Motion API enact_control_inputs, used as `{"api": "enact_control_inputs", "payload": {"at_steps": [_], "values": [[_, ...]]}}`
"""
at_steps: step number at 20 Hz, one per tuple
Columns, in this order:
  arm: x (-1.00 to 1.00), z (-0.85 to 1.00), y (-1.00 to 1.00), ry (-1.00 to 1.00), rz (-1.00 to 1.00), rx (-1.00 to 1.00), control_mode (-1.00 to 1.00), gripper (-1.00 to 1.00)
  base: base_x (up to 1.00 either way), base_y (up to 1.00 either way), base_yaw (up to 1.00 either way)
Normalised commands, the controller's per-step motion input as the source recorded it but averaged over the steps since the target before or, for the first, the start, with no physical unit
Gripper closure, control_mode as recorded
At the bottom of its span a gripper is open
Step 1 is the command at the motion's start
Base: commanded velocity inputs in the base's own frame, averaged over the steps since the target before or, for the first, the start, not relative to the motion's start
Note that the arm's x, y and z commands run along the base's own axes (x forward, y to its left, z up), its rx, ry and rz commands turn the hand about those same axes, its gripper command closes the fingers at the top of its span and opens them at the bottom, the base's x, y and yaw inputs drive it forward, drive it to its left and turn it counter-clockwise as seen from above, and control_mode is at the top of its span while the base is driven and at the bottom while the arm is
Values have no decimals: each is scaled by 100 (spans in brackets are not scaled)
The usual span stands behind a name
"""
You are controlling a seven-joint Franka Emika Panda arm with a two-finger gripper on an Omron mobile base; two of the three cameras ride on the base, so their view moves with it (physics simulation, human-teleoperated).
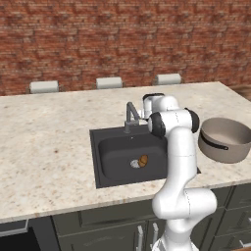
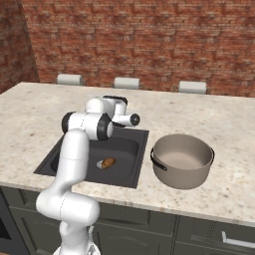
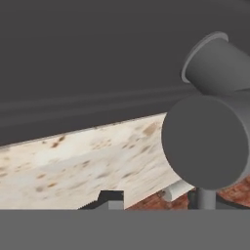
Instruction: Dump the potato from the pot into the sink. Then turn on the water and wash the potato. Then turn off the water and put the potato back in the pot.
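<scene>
While the potato [image 1: 143, 160] sits in the sink [image 1: 110, 147] right by the drain [image 1: 135, 164], the pot [image 2: 182, 160] stands upright on the counter [image 2: 199, 114] beside it. The arm's hand is up at the faucet [image 1: 130, 115], honestly can't tell how wide the gripper is.

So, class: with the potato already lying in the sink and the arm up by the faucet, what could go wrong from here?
1. The potato lies right beside the drain, so running water might roll it.
2. The faucet looms very close in the hand view; the hand may knock it.
3. The pot stands near the sink's edge, within the arm's swing.
</scene>
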Motion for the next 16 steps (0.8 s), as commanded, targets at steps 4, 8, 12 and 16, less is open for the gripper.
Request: {"api": "enact_control_inputs", "payload": {"at_steps": [4,8,12,16], "values": [[-8,-59,-71,0,-7,0,-100,100,0,0,0],[-12,-65,-76,0,-9,0,-100,100,0,0,0],[-14,-70,-89,0,-9,0,-100,100,0,0,0],[-16,-69,-85,0,-9,0,-100,100,0,0,0]]}}
